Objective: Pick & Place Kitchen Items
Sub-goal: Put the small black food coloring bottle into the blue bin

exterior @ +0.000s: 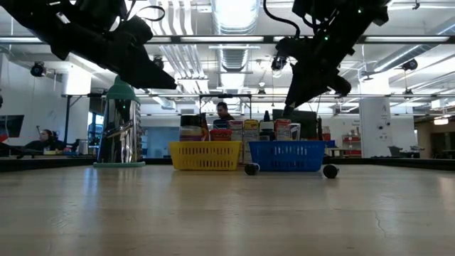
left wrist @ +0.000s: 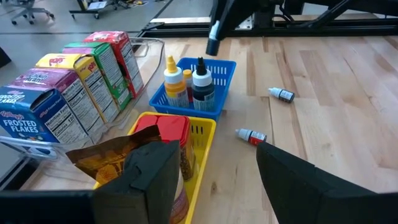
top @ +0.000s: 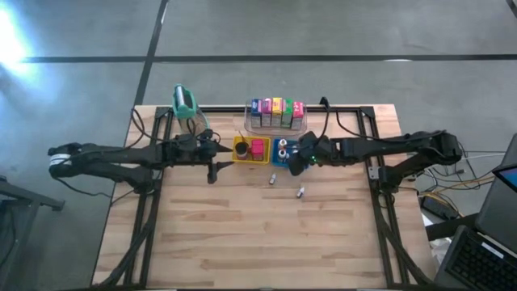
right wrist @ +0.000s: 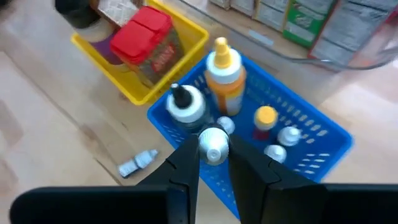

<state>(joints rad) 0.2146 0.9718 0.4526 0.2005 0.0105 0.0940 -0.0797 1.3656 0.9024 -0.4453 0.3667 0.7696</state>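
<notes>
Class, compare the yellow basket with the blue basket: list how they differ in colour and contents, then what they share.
The yellow basket holds a red-lidded container; the blue basket holds small upright bottles. The right gripper hangs over the blue basket, shut on a small bottle; nothing grips in the yellow one. Both are slotted plastic, side by side.

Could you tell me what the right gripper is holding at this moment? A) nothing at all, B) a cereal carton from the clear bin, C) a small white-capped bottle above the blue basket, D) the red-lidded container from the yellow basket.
C: in the right wrist view the right gripper has its fingers closed on a small white-capped bottle just above the blue basket.
</notes>
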